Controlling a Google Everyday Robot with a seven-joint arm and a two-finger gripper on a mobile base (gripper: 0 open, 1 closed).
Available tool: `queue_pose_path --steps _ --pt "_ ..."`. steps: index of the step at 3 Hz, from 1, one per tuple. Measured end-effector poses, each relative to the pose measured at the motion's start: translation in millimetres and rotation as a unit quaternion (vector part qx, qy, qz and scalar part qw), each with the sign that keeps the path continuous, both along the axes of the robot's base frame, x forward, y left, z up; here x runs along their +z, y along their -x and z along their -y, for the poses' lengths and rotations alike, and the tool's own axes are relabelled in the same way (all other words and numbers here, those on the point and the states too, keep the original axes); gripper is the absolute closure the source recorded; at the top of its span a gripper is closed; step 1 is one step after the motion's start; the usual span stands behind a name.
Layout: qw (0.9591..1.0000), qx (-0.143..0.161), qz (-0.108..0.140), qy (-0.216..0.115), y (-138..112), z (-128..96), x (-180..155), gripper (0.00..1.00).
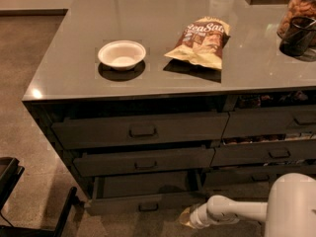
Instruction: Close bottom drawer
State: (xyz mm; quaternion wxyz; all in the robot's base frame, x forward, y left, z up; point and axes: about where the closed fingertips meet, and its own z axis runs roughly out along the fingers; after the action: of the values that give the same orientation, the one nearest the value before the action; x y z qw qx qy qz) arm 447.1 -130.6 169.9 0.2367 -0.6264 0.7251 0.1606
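The bottom drawer [118,205] juts toward the frame's bottom, long axis left-right. The gripper [189,217], its grip unreadable, sits by the drawer's right end.

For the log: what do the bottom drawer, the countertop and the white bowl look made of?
Bottom drawer: dark grey, matte, probably painted metal or laminate; not settled. Countertop: smooth grey, glossy, mirrors light spots; perhaps glass or polished laminate. White bowl: dull surface, likely paper or foam. The gripper sits low, just in front of the drawer's right end.
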Motion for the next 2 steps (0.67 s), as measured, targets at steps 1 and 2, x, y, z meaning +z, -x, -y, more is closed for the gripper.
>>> queue_pose_path --steps 1,2 --pt "1.0000 -0.001 0.001 0.001 -1.9 0.7 1.8 1.00" --pt "0.9994 0.014 0.025 0.018 -2.2 -3.3 3.9 1.00"
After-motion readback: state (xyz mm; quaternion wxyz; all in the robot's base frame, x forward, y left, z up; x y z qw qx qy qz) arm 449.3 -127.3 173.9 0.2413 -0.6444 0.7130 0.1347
